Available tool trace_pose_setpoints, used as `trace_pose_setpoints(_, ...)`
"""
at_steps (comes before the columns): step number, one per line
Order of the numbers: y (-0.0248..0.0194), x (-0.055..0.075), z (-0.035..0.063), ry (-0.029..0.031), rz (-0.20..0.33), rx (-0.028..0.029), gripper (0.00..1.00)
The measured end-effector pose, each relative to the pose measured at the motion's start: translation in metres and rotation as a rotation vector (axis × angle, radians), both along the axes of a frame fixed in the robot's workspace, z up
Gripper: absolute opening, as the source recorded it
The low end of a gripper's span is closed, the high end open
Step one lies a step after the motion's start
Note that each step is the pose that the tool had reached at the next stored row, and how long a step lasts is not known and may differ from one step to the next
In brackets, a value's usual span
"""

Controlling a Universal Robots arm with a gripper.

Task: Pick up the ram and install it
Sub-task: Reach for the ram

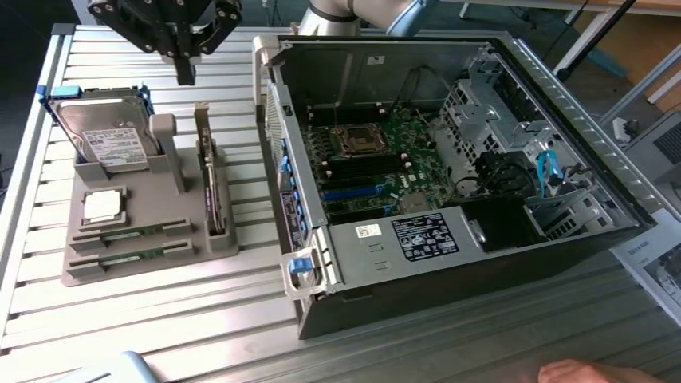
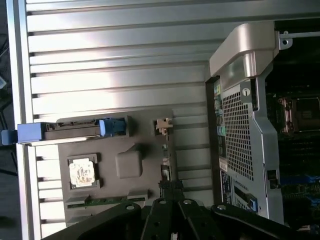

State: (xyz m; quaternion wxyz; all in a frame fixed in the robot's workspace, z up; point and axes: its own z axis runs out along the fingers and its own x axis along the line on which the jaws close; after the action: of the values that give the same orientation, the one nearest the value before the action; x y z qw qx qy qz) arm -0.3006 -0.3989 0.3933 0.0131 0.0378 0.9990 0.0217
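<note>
Fingers [image 1: 186, 72] together, empty, above upright card [image 1: 216, 183], hard drive [image 1: 107, 136] beside

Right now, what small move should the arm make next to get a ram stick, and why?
Probably move along the holder toward the ram sticks: the tool is shut, holds nothing, and hangs near the hard drive end, far from them.

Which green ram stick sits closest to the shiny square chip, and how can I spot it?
Find the big open computer case, then the grey tray to the exterior view's left of it. Right beside the square silver chip, on the side towards the camera, lies the ram, a long, thin green stick lying flat. Its twin lies one slot farther from the chip.
</note>
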Motion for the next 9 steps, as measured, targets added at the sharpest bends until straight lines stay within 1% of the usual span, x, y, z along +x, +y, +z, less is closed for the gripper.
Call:
trace_pose_setpoints(1,0.0000,-0.008,0.0000,0.0001,0.000,0.0000,0.11)
trace_pose_setpoints(4,0.0000,-0.021,0.0000,0.0000,0.000,0.0000,0.11)
trace_pose_setpoints(9,0.0000,-0.047,0.0000,0.0001,0.000,-0.0001,0.11)
